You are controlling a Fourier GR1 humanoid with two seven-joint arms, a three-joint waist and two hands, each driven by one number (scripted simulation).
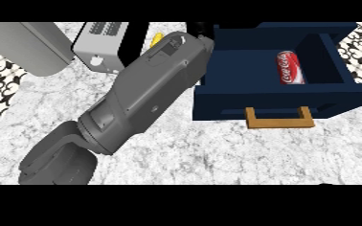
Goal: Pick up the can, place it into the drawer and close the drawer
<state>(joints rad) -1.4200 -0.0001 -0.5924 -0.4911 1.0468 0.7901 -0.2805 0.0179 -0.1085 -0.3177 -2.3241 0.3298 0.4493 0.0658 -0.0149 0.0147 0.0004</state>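
The red can [290,67] lies on its side inside the open navy drawer [212,100], towards its right half. A wooden handle [279,119] sticks out of the drawer's front. My left forearm [145,93] crosses the counter from the lower left up to the drawer's back left corner. Only a small black part of my left hand [201,30] shows there, beside the drawer's left wall and apart from the can. My right hand does not show.
A grey box-shaped appliance [99,43] stands at the back left, with a small yellow thing [157,39] beside it. A rounded grey object [35,48] sits at the far left. Marbled counter [233,158] spreads in front of the drawer.
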